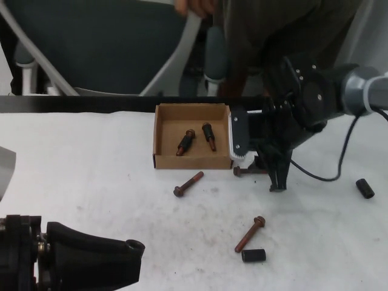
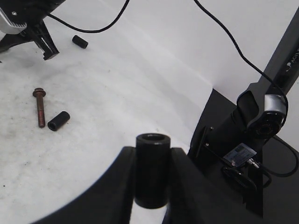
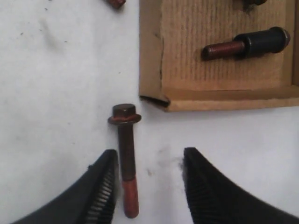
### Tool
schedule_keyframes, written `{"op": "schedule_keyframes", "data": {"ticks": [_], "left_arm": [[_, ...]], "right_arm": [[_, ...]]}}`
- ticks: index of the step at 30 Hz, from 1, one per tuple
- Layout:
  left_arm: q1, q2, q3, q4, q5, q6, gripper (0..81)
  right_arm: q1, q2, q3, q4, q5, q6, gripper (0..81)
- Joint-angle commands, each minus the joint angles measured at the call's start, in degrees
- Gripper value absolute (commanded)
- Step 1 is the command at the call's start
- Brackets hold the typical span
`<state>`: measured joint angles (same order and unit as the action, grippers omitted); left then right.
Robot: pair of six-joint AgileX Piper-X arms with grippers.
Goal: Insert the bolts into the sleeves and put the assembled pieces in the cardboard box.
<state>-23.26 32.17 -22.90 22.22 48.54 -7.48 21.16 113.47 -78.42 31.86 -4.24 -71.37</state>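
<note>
Hanging over the white bench [image 1: 91, 176], your right gripper [image 3: 149, 156] has its fingers spread wide and grips nothing. A rusty flange bolt [image 3: 127, 158] lies flat on the bench between them, much nearer one ribbed finger [image 3: 100, 186] than the other; you cannot tell whether that finger touches its shank. The bolt's head points toward the cardboard box [image 3: 163, 100], and the box's corner is just beside the head but apart from it. Inside the box you have two assembled pieces [image 1: 187, 142], bolts seated in dark sleeves, lying side by side on the floor of the box without touching. Your left gripper [image 2: 152, 154] is at the near left of the bench, clamped on a black sleeve [image 2: 152, 177] that stands upright between the two fingers with its open bore facing up, raised off the bench. On the bench in front of the box lies a second bolt [image 1: 188, 183], at a slant. Nearer to you, a third bolt [image 1: 250, 234] lies with a loose sleeve [image 1: 253, 255] just beside its threaded end. One more sleeve [image 1: 364, 188] lies far out to the right, well apart from everything else, past the right arm's cable [image 1: 339, 163].
</note>
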Motion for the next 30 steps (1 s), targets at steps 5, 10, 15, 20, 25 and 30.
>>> {"op": "schedule_keyframes", "data": {"ticks": [5,10,15,20,25,30], "left_arm": [[-0.22,-0.41,-0.03,-1.05,0.43,-0.22,0.8],[-0.22,-0.41,-0.03,-1.05,0.43,-0.22,0.8],[-0.22,-0.41,-0.03,-1.05,0.43,-0.22,0.8],[-0.22,-0.41,-0.03,-1.05,0.43,-0.22,0.8],[-0.22,-0.41,-0.03,-1.05,0.43,-0.22,0.8],[-0.22,-0.41,-0.03,-1.05,0.43,-0.22,0.8]], "right_arm": [[-0.15,2.93,-6.63,7.44,-0.98,2.32,42.0],[-0.15,4.25,-6.63,10.98,-1.18,2.9,42.0],[0.0,5.39,-6.77,9.97,-2.36,2.9,42.0],[-0.01,5.64,-6.77,7.34,-2.97,2.9,42.0],[-0.01,5.64,-6.77,6.02,-3.53,3.04,42.0],[-0.01,6.51,-6.77,6.02,-5.3,4.59,41.7]]}}
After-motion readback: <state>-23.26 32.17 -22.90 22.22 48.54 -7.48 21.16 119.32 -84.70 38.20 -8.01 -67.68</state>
